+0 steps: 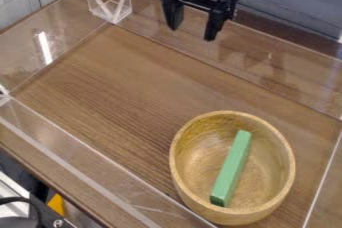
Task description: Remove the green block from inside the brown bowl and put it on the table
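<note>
Your gripper (pixel 195 25) hangs at the table's (pixel 120 92) far edge, jaws spread wide, pointing down, gripping nothing and touching nothing; the block (pixel 233 167) lies inside the bowl (pixel 187 152) (near right corner), leaning up against its front wall, well apart from the gripper.

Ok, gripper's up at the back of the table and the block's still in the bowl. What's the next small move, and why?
Probably bring the gripper toward the near right corner until it is above the brown bowl. Its jaws are open and empty at the far side of the table, well apart from the bowl, while the green block lies slanted across the middle of the bowl, untouched.
</note>
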